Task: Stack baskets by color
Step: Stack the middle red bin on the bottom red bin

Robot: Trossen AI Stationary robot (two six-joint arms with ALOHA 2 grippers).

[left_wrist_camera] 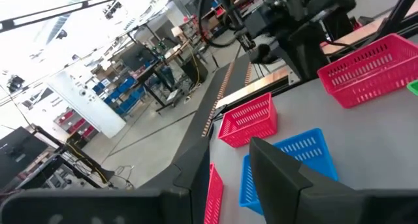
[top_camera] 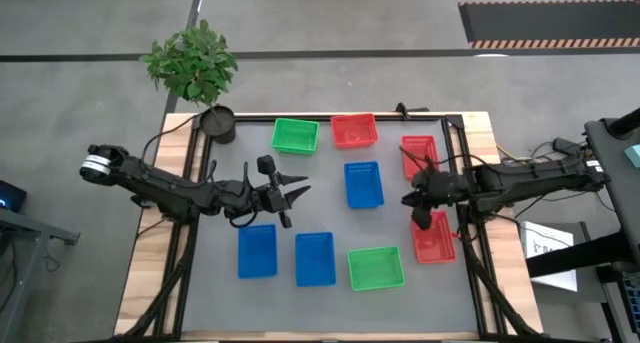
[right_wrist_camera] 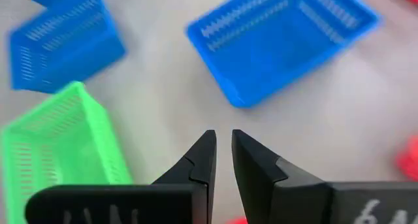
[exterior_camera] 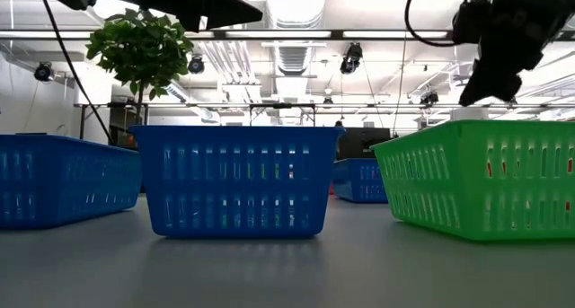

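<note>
Hovering above the tabletop (top_camera: 225, 293) with nothing held, the right claw (right_wrist_camera: 222, 160) has its fingers nearly together, a narrow gap between the tips; the left claw (top_camera: 297, 195) is parted and empty. The baskets (top_camera: 364, 184) lie scattered singly, blue, green and red, none stacked. They appear light, thin-walled plastic, slightly flexible, probably slippery. Judged best grip: pinch one rim wall, fingers straddling the mesh side, near a long edge's middle.

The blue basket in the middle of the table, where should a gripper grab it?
Grip one rim wall of the blue basket, coming straight down from above: it sits upright, open side up, clear of its neighbours, so one finger fits inside and one outside. This is a judgement.
</note>
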